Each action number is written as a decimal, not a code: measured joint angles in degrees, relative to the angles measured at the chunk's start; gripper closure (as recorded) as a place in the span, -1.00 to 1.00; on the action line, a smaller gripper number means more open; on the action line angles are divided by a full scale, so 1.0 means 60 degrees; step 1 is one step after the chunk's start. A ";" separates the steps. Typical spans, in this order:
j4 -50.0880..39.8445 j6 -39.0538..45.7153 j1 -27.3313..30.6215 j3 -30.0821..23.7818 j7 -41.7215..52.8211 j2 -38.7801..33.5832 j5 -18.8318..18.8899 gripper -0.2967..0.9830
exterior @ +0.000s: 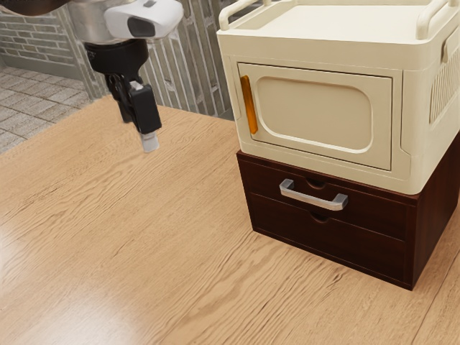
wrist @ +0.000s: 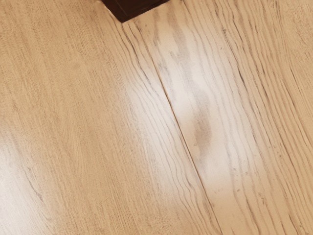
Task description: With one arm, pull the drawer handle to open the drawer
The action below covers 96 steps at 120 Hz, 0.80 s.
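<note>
My gripper (exterior: 138, 134) hangs over the wooden table at the exterior view's upper left, with its two black fingers apart and nothing between them. Well to the exterior view's right stands a dark brown cabinet (exterior: 327, 248) with two drawers, both flush with its front. A silver bar handle (exterior: 313, 200) is fixed across the upper drawer (exterior: 374, 218). A wide gap separates the gripper from this handle. In the wrist view, a dark corner of the cabinet (wrist: 133, 7) appears beyond bare wood.
On top of the cabinet rests a cream box (exterior: 230, 86) with a framed door (exterior: 316, 111) and an orange upright handle (exterior: 249, 105). The light wooden table (exterior: 158, 237) stretches in front. Brick walls and a tiled floor (exterior: 36, 104) lie behind.
</note>
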 joint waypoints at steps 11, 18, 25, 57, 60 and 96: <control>-0.0022 0.0871 0.0009 0.0051 0.0617 -0.0024 0.0035 -0.53; 0.0024 0.1212 0.0057 0.0052 0.0947 -0.0167 0.0010 -0.53; 0.0084 0.1424 0.0387 -0.0329 0.1248 -0.0558 -0.0024 -0.53; -0.0741 0.2093 0.1033 -0.1256 0.2360 -0.0812 0.0579 -0.53; -0.0833 0.2141 0.0918 -0.1278 0.2443 -0.0819 0.0617 -0.54; -0.5454 0.3628 0.1052 -0.2847 0.3207 -0.3979 0.0940 -0.53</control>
